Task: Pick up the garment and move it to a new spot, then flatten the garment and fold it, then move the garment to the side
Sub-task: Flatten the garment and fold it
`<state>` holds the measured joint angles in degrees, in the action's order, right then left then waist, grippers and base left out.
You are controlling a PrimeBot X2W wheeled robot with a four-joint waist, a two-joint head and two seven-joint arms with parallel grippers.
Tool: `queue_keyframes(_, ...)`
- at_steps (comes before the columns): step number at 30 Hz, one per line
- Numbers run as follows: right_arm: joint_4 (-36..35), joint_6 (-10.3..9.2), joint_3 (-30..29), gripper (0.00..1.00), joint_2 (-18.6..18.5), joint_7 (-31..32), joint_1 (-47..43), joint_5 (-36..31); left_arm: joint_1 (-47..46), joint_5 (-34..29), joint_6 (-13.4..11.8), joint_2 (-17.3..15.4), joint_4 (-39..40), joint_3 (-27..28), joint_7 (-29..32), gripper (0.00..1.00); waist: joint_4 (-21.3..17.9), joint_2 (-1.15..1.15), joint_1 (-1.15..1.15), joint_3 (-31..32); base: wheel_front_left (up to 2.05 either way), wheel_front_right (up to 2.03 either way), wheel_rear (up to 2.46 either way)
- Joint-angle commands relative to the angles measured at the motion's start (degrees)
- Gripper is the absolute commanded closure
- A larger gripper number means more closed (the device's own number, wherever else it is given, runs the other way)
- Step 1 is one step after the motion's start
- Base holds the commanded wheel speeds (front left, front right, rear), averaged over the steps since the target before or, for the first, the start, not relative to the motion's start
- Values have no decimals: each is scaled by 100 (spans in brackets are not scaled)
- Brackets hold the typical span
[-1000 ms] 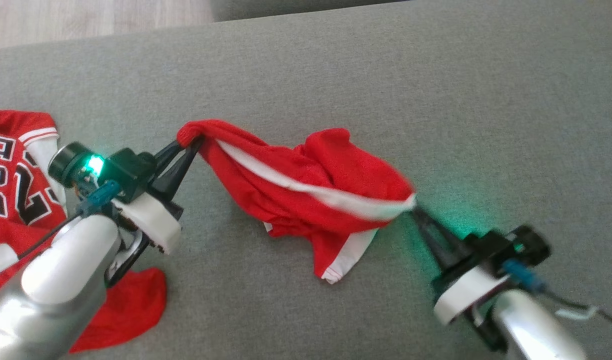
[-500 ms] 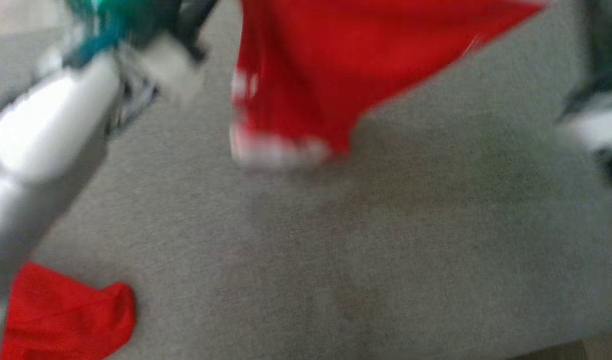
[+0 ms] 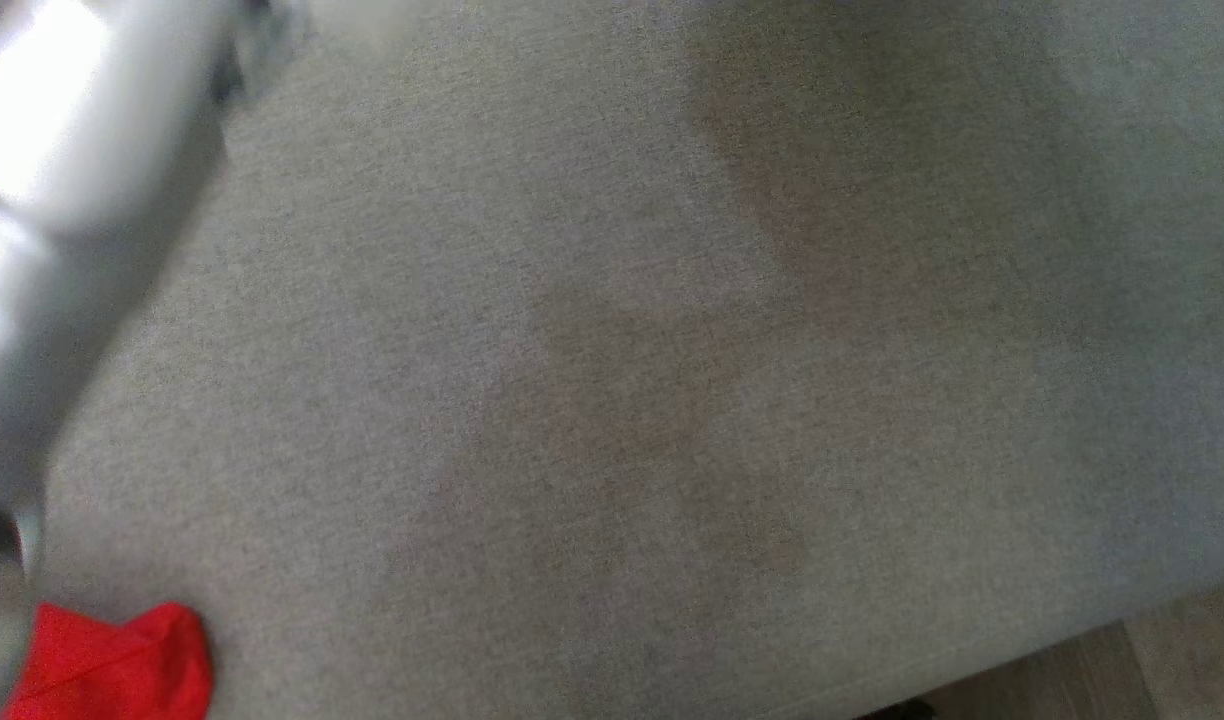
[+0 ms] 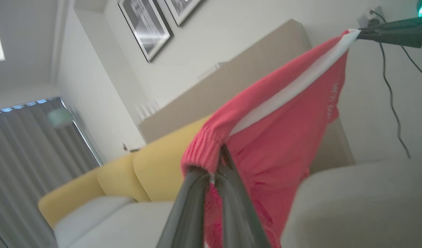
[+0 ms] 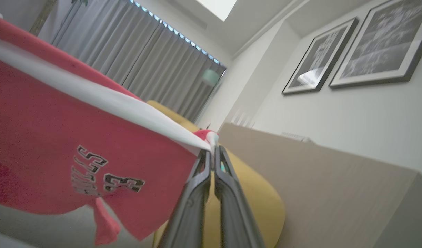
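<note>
The garment [image 4: 283, 137] is a pair of red shorts with a white side stripe and dark lettering, held up in the air and stretched between both grippers. In the left wrist view my left gripper [image 4: 216, 172] is shut on its gathered red waistband. The right gripper [image 4: 362, 32] pinches the far white-striped corner at the upper right of that view. In the right wrist view my right gripper [image 5: 212, 151] is shut on the white edge of the garment [image 5: 76, 137], which hangs away to the left. My pale left forearm [image 3: 62, 150] blurs across the head view's upper left.
The grey cushion [image 3: 672, 350] spreads below in the head view, with its front edge and wooden floor at the lower right. Another red cloth [image 3: 112, 665] lies at the lower left corner. A yellow sofa [image 4: 145, 172], wooden panel [image 5: 318, 179] and framed pictures [image 5: 352, 51] stand around.
Both grippers have lifted the garment off the cushion and up out of the head view. The head camera has also shifted, so the jersey at the left has left the picture.
</note>
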<state>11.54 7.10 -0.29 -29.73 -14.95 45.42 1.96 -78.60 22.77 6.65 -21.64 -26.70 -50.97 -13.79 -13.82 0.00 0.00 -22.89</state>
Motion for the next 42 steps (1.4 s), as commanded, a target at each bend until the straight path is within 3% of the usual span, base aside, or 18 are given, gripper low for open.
queue_keyframes(1,-135,39,-27,100,-108,-5,-425,40,203,44,15,-331,152,99,-27,100,15,0,0,-1,0,0,0)
queue_keyframes(4,-242,39,-18,100,32,-5,-1381,62,1175,97,-49,-578,491,-171,-54,100,84,0,0,23,0,0,0)
queue_keyframes(11,-915,39,-157,100,566,111,-3654,2,3519,102,-670,-1108,1261,-845,-64,100,137,0,0,365,0,0,0)
queue_keyframes(17,-2024,39,-838,100,554,521,-5408,219,5065,260,-1229,-1336,2031,-1350,186,100,234,0,0,741,0,0,0)
queue_keyframes(22,-2918,39,-1332,100,522,1120,-6219,378,5582,404,-1477,-1356,2645,-1524,409,100,313,0,0,959,0,0,0)
queue_keyframes(25,-3048,39,-1433,100,473,1539,-6093,543,5565,661,-1500,-1193,2954,-1385,414,100,391,0,0,992,0,0,0)
queue_keyframes(30,-2562,39,-1130,100,194,2052,-5088,705,5180,1033,-1281,-896,2943,-1168,542,100,576,0,0,887,0,0,0)
queue_keyframes(37,-1238,39,-99,100,-210,2407,-3430,745,4544,1287,-1258,-416,2298,-883,807,100,791,0,0,561,0,0,0)
queue_keyframes(42,-269,39,697,100,-228,2392,-2349,771,4420,1477,-1310,-332,2065,-664,769,100,842,0,0,428,0,0,0)
